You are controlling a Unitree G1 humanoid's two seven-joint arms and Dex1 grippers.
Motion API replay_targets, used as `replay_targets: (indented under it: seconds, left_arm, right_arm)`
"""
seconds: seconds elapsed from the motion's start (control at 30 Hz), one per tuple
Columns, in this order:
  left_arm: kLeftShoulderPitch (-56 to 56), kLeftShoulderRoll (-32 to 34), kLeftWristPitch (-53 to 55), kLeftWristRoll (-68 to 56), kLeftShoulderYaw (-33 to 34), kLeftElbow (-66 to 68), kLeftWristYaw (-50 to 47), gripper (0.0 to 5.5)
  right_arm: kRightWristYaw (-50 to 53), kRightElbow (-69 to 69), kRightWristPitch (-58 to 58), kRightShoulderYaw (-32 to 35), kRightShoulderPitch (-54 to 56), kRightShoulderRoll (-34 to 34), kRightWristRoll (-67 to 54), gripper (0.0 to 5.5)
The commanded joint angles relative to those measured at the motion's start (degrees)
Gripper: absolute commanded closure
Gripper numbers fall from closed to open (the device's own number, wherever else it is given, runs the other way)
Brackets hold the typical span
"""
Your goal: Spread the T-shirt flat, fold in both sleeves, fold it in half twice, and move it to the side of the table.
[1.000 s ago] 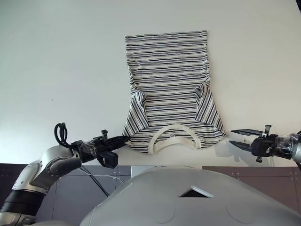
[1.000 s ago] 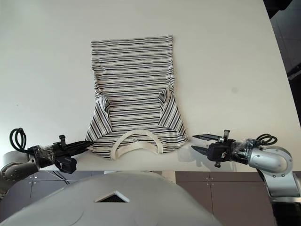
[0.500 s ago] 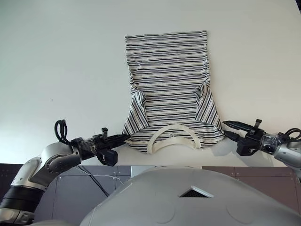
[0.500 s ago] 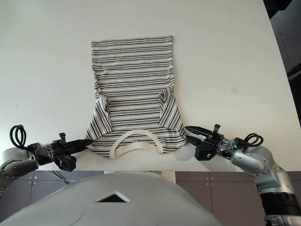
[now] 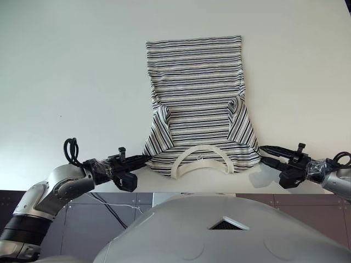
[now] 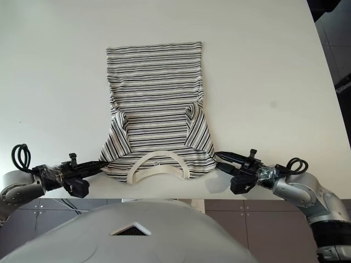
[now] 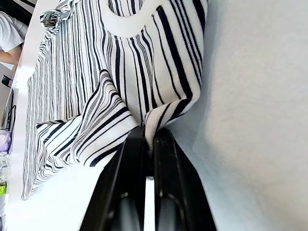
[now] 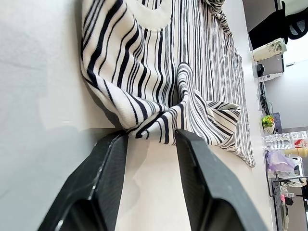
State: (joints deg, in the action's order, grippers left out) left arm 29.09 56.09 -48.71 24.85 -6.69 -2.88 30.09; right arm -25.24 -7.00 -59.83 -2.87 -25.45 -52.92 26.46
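The striped T-shirt [image 5: 194, 104] lies on the white table [image 5: 66, 82] with both sleeves folded inward and its white collar [image 5: 201, 159] toward me. My left gripper [image 5: 143, 160] sits at the near left shoulder corner. In the left wrist view, the left gripper [image 7: 149, 137] is shut on the edge of the T-shirt [image 7: 96, 72]. My right gripper [image 5: 264, 154] is at the near right shoulder corner. In the right wrist view, the right gripper [image 8: 150, 134] is open, with the corner of the T-shirt [image 8: 159, 57] between its fingers.
The table's front edge [image 5: 55, 189] runs just under both grippers. Bare white tabletop stretches wide to the left and right of the shirt and beyond its hem.
My right gripper has moved left along the table edge until its open fingers reach the shirt's right shoulder corner. The left gripper has barely shifted.
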Motion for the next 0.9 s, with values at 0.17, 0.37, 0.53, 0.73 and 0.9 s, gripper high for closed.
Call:
replay_targets:
  seconds: [0.17,0.37,0.53,0.73,0.9]
  left_arm:
    - [1.18,1.28,1.87,1.89,-0.56,2.34,0.96,5.4]
    - [0.76,1.94,0.93,1.85,-0.59,3.26,0.83,5.4]
    - [0.68,2.21,0.49,1.65,-0.62,3.69,0.85,5.4]
    - [0.46,2.5,0.0,1.41,-0.7,3.99,0.85,5.4]
    - [0.36,2.56,-0.25,1.28,-0.88,4.08,0.93,5.4]
  right_arm:
    - [2.34,-0.32,-0.51,-1.26,-1.0,-1.05,6.21,3.73]
    - [6.11,-0.58,2.42,-0.43,0.84,0.86,7.54,3.73]
    - [9.32,-0.2,1.74,-0.57,0.8,0.82,9.0,3.73]
    - [10.06,0.8,0.55,-2.69,0.69,0.69,8.99,3.73]
    - [10.01,0.23,0.04,-3.6,0.59,-0.35,8.89,4.21]
